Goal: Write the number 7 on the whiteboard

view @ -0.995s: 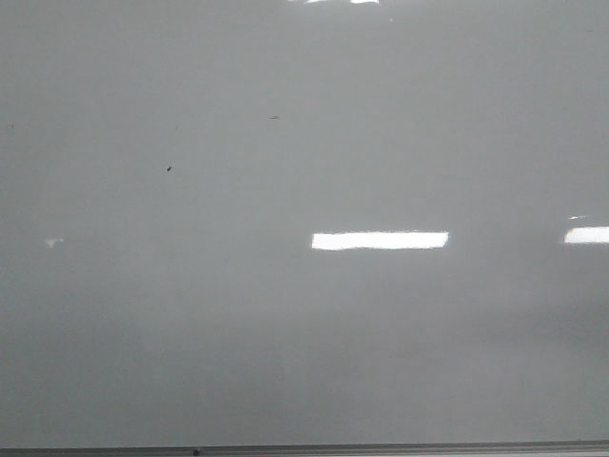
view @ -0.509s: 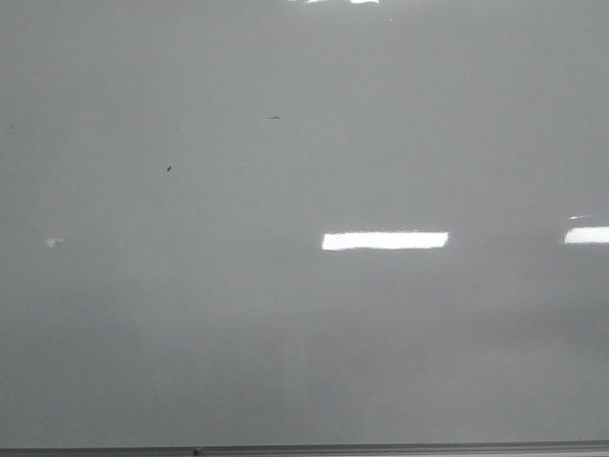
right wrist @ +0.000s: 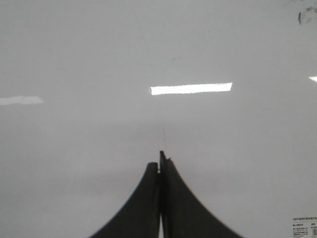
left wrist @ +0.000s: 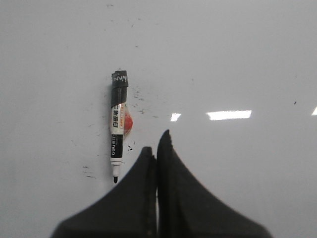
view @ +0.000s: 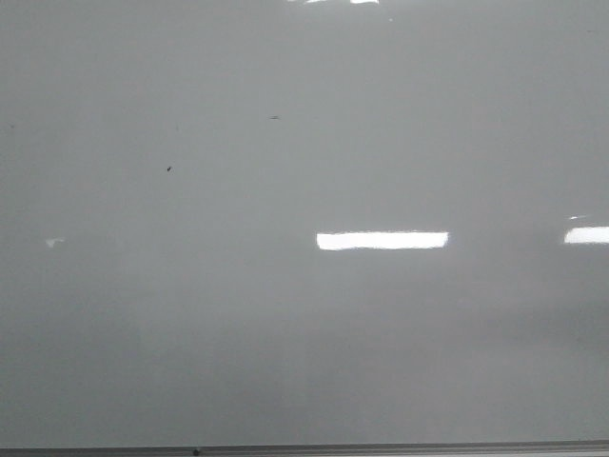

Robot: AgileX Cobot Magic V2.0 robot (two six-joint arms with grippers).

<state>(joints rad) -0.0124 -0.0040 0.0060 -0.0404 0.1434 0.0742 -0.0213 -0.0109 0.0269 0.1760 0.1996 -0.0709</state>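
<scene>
The whiteboard (view: 285, 333) is a glossy pale grey surface that fills the front view, and no arm or gripper shows there. The number 7 is out of view in every frame. In the left wrist view an uncapped black-and-white marker (left wrist: 118, 129) lies flat on the whiteboard (left wrist: 237, 59), its tip pointing toward my left gripper (left wrist: 155, 141). That gripper is shut and empty, just beside the marker's tip and apart from it. My right gripper (right wrist: 157, 159) is also shut and empty over bare whiteboard (right wrist: 74, 59).
A thin grey bottom edge (view: 381, 447) borders the board. Tiny dark specks (view: 169, 169) and a bright light reflection (view: 381, 241) mark it. Small ink smudges (left wrist: 138, 96) surround the marker. A printed label (right wrist: 303, 227) sits at a corner of the right wrist view.
Only the left end of the bright reflection shifts slightly in the front view. The board's surface looks the same.
</scene>
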